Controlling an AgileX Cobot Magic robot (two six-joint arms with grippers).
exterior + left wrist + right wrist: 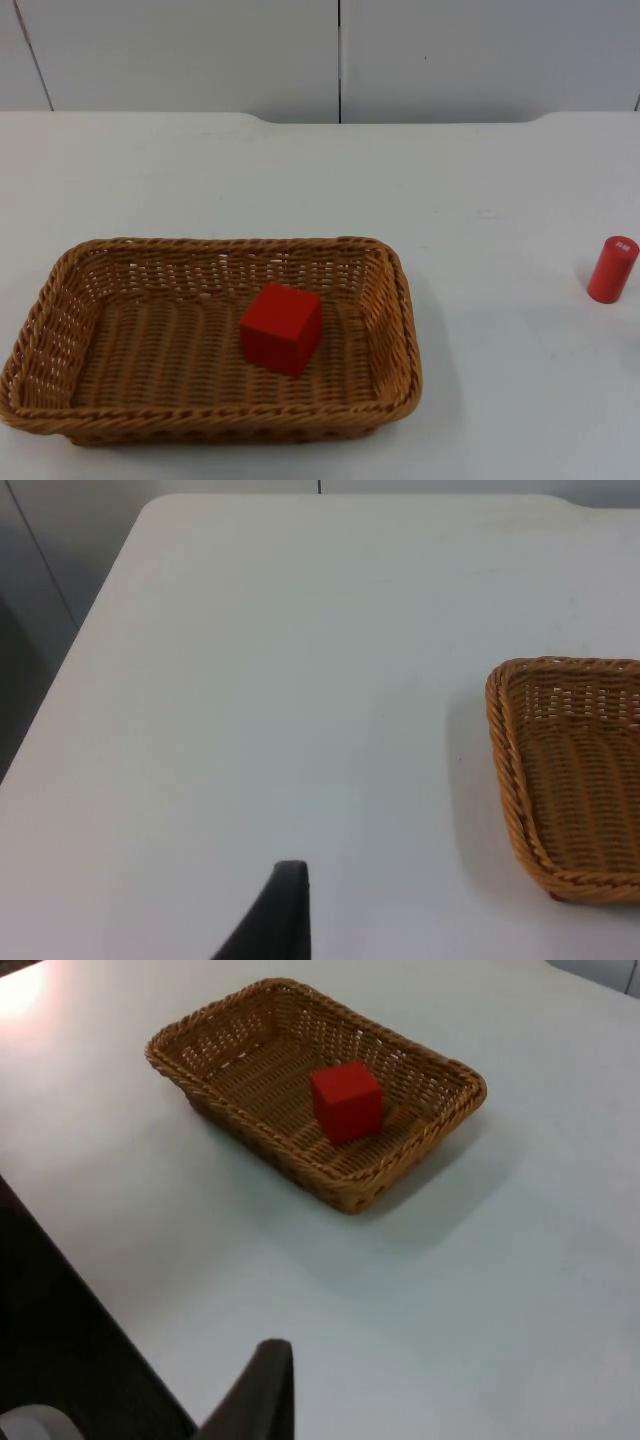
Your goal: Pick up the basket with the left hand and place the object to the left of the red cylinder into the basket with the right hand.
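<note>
- White table (pixel 300 180), matte, takes up most of the top view; far corners rounded.
- Table runs up to a grey wall (pixel 180 50) at the back.
- Wall is flat panels with a dark vertical seam (pixel 339 60) near the middle, another slanted seam at far left.
- Left wrist view: table edge (pixel 75 670) drops to a darker grey area beside it.
- Right wrist view: dark floor (pixel 60 1330) past the table edge.
- Light soft, even; faint shadows.
</note>
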